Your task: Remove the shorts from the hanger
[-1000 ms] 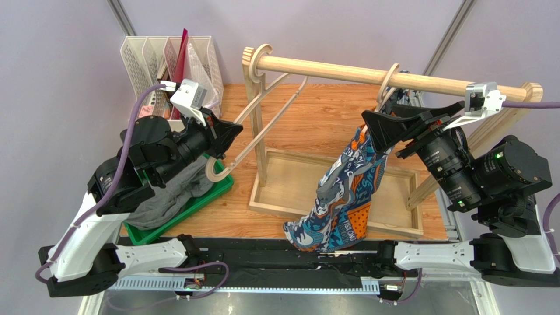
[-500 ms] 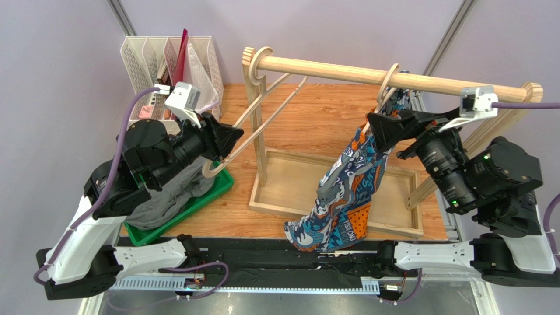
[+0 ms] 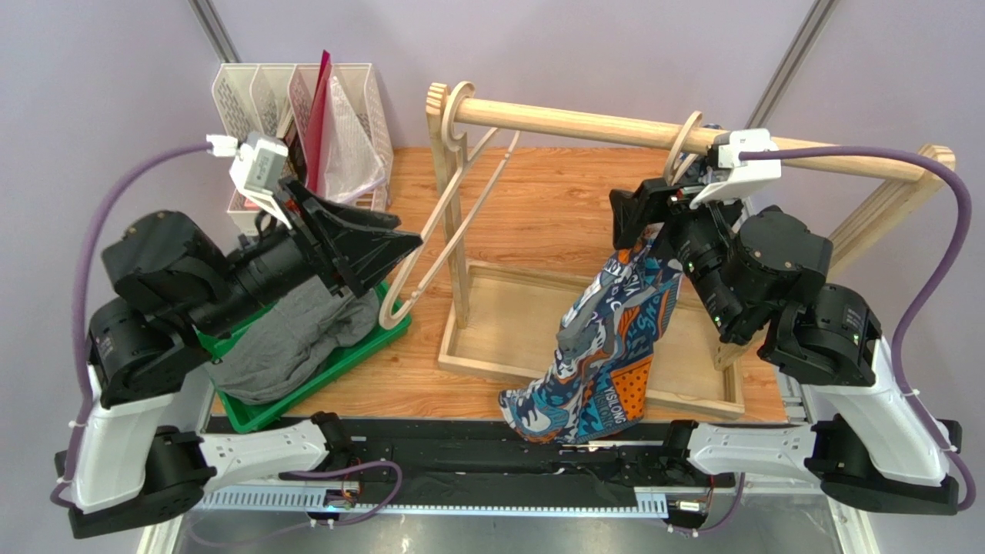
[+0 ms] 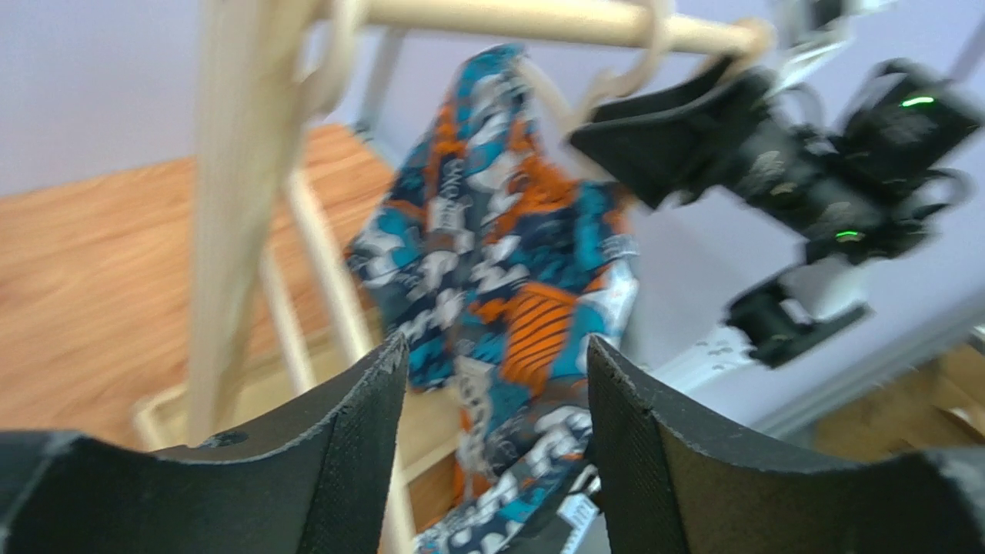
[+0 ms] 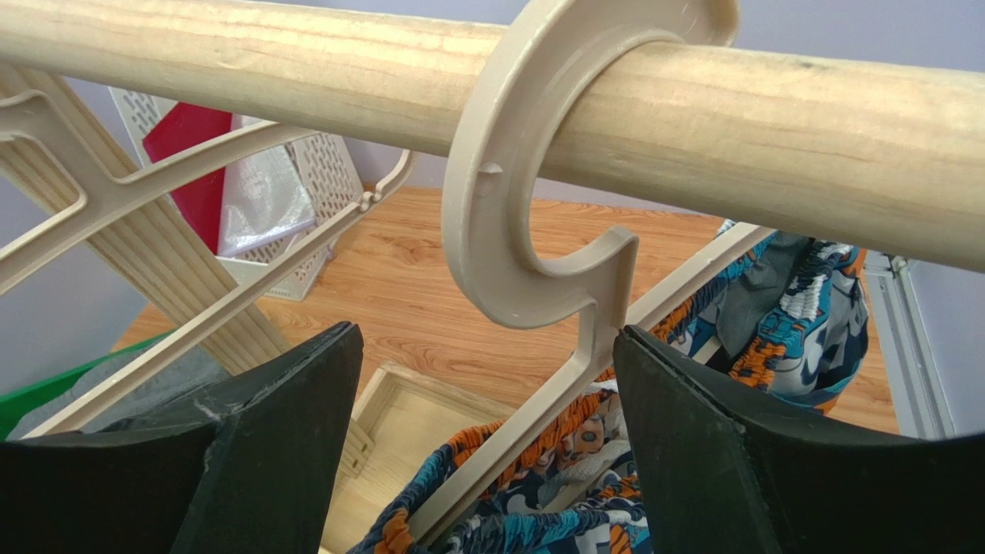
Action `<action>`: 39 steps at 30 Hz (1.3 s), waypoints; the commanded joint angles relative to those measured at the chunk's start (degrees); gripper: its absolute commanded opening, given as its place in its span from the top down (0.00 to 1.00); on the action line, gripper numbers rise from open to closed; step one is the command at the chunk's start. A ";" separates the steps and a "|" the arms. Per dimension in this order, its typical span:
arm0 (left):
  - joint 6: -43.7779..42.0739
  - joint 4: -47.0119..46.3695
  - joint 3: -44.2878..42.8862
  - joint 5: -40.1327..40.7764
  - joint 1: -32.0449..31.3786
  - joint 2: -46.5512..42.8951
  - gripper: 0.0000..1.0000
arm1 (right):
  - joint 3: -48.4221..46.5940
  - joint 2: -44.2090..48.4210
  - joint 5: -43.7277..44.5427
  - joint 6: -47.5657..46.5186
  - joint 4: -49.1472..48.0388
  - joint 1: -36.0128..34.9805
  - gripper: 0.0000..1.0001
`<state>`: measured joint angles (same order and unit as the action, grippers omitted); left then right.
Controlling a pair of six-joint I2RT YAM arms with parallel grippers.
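The patterned shorts (image 3: 607, 335) hang from a beige hanger (image 5: 543, 173) hooked on the wooden rail (image 3: 578, 121), at its right side. My right gripper (image 3: 624, 219) is open just under that hook, and the hanger's neck passes between the jaws close to the right finger (image 5: 740, 439). The grey shorts (image 3: 289, 341) lie heaped in a green tray (image 3: 347, 360). An empty hanger (image 3: 445, 225) slants down from the rail's left end. My left gripper (image 3: 405, 242) is open beside it, holding nothing; its wrist view looks across at the patterned shorts (image 4: 497, 242).
The rail stands on a wooden rack with a shallow base tray (image 3: 694, 312) and a left post (image 4: 237, 196). A white mesh file organiser (image 3: 295, 104) holding a red folder sits at the back left. Both arm bases and a black rail (image 3: 486, 450) run along the near edge.
My left gripper has opened and let go of the empty hanger, then pulled up and back. The right arm has moved down a little at the patterned shorts' hanger hook.
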<state>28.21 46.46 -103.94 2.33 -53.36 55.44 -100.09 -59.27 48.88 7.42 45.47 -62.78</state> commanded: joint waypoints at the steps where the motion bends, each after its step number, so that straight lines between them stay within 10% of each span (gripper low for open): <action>1: 0.10 -1.81 -11.95 -13.31 -1.29 9.93 0.39 | -2.47 1.69 -4.05 -3.37 -0.21 0.91 0.16; 13: -18.43 1.88 -32.11 16.99 -25.02 35.16 0.32 | -4.32 3.02 -13.53 -4.26 1.98 5.82 0.18; 23: -16.61 1.80 -31.76 20.34 -26.18 41.41 0.16 | -2.48 6.78 -13.47 0.22 3.92 11.37 0.17; 39: -13.01 4.78 -33.60 24.30 -25.91 44.93 0.38 | -0.19 9.17 -15.92 3.21 4.27 11.28 0.14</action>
<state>13.63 49.15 -133.84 25.41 -79.15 98.89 -100.73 -49.47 35.14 9.26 50.43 -51.66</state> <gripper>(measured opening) 0.633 0.850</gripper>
